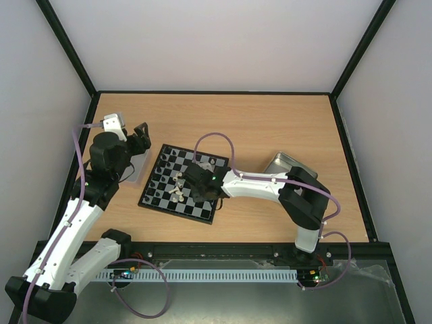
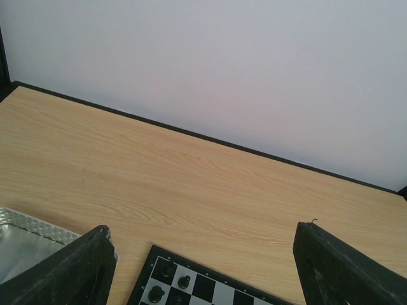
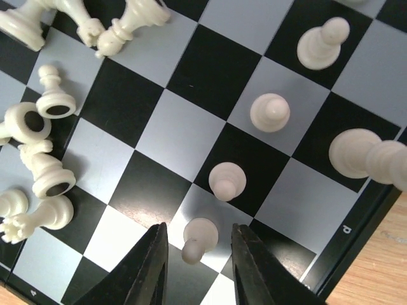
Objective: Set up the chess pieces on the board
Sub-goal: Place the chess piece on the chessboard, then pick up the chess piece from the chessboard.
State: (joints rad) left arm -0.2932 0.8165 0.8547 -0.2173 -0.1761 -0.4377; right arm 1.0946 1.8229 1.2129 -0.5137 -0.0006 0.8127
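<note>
The board [image 1: 177, 210] lies mid-table, and its light and black squares fill the right wrist view [image 3: 184, 133]. My right gripper [image 1: 197, 183] hangs low over it, open, jaws either side of an upright white pawn [image 3: 198, 235] with a gap on each side [image 3: 198, 230]. More white pawns [image 3: 227, 180] [image 3: 269, 112] [image 3: 322, 43] stand in a diagonal line beyond it. Several white pieces [image 3: 44, 165] lie toppled at the left. My left gripper [image 1: 140, 138] is open and empty [image 2: 203, 254] above the table by the board's far left corner [image 2: 210, 289], where black pieces [image 2: 184, 281] stand.
A clear plastic box sits left of the board under my left gripper and shows in the left wrist view [image 2: 32, 235]. A tin [image 1: 283, 164] lies right of the board behind my right arm. A taller white piece [image 3: 356, 152] stands near the board's rim.
</note>
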